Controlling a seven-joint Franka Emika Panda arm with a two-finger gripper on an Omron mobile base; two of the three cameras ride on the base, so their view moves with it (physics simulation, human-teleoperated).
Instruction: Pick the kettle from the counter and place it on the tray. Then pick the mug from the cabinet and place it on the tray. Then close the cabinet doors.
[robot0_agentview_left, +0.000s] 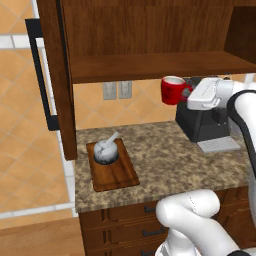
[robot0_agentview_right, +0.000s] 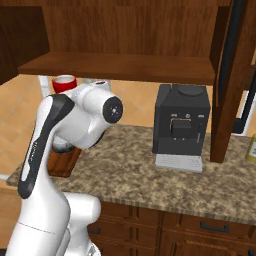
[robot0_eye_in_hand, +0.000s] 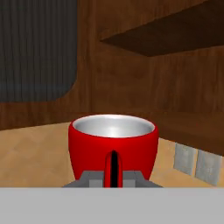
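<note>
The red mug (robot0_agentview_left: 172, 90) hangs in the air just under the cabinet shelf (robot0_agentview_left: 150, 65), and my gripper (robot0_agentview_left: 189, 93) is shut on its side handle. In the hand view the mug (robot0_eye_in_hand: 113, 144) sits straight ahead, upright, with its handle pinched in my gripper (robot0_eye_in_hand: 113, 177). The silvery kettle (robot0_agentview_left: 106, 150) stands on the far part of the wooden tray (robot0_agentview_left: 117, 177), which lies on the granite counter (robot0_agentview_left: 190, 165) below and to the left of the mug. From the right base view the mug (robot0_agentview_right: 64, 83) peeks over my arm. Both cabinet doors (robot0_agentview_left: 57, 75) (robot0_agentview_right: 227, 80) stand open.
A big black coffee machine (robot0_agentview_left: 205, 125) stands on the counter to the right of my hand. The open left door's black bar handle (robot0_agentview_left: 40, 75) juts out at the left. Wall sockets (robot0_agentview_left: 116, 90) sit behind the tray. Dark drawers (robot0_agentview_left: 150, 220) run below the counter.
</note>
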